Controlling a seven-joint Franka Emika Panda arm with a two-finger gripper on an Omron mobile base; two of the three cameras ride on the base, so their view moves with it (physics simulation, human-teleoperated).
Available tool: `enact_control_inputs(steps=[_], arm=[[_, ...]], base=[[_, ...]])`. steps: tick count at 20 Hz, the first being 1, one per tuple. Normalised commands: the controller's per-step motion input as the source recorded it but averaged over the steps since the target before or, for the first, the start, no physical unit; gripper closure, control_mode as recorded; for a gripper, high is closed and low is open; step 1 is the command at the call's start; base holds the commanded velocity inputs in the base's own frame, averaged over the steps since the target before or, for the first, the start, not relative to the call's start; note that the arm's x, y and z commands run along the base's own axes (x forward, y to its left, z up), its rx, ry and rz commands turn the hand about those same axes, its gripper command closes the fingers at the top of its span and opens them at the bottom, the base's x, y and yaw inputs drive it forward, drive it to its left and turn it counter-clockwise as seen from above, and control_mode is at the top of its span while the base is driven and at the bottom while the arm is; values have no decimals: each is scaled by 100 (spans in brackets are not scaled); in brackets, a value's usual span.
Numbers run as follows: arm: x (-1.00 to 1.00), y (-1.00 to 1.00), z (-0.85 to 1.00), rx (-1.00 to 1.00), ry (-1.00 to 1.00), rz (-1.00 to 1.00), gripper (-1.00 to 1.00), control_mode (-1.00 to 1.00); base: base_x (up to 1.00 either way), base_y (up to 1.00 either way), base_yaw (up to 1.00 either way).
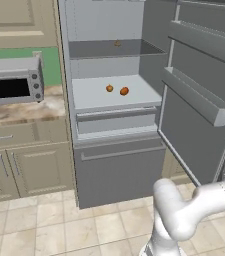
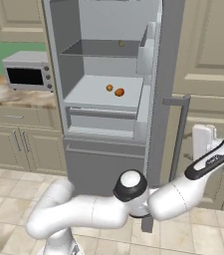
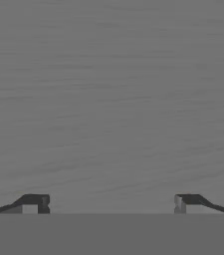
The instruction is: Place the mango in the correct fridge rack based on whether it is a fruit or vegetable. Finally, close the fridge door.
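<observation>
The gripper (image 3: 111,204) is spread wide with nothing between its fingertips (image 3: 34,203), facing a flat grey brushed surface close ahead. In the right base view the arm reaches right, its hand beside the outer face of the fridge door (image 2: 169,74), near the long vertical handle (image 2: 179,134). The door stands open; its inner side carries grey shelf bins (image 1: 196,95). Further in, the mango (image 1: 124,91) lies on the pale fridge rack (image 1: 91,95), just beside a smaller orange fruit (image 1: 109,88) but apart from it. On the darker shelf (image 1: 94,49) above sits a small tan item (image 1: 117,44). A toaster oven (image 1: 11,80) stands on the counter (image 1: 29,112) to the left.
</observation>
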Motion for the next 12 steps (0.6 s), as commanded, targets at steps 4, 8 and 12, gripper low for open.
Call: enact_control_inputs(steps=[4,8,12], arm=[[-30,99,-62,0,-16,32,-100,-100],[-74,100,-64,-9,-35,29,-100,-100],[-93,100,-59,-18,-50,25,-100,-100]], base=[[0,0,0],[0,0,0],[0,0,0]])
